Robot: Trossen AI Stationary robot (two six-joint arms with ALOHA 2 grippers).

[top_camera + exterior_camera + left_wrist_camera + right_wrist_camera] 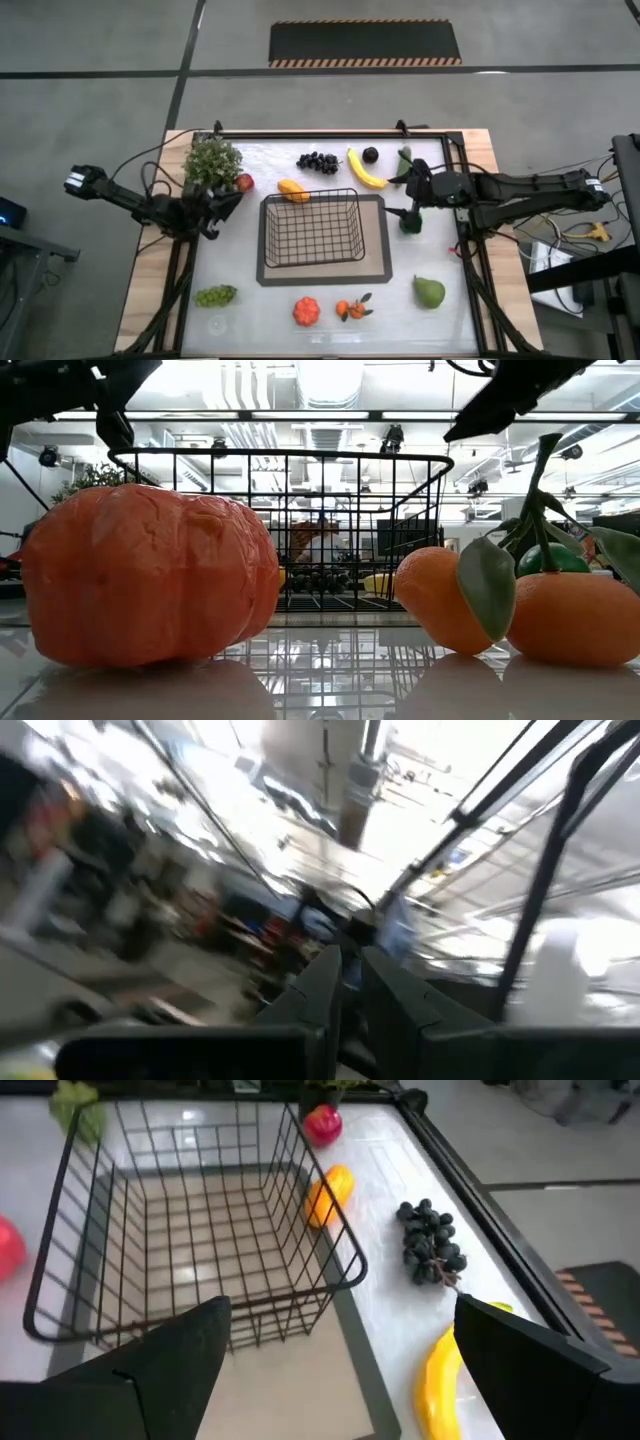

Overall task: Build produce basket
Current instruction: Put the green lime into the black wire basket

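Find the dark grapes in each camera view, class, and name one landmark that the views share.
High view: dark grapes beyond the basket, beside the banana.
Low view: not clearly visible.
Left wrist view: not in it.
Right wrist view: grapes right of basket, beyond banana.
Shared landmark: the basket.

Empty basket (311, 228), produce (366, 168) scattered around.
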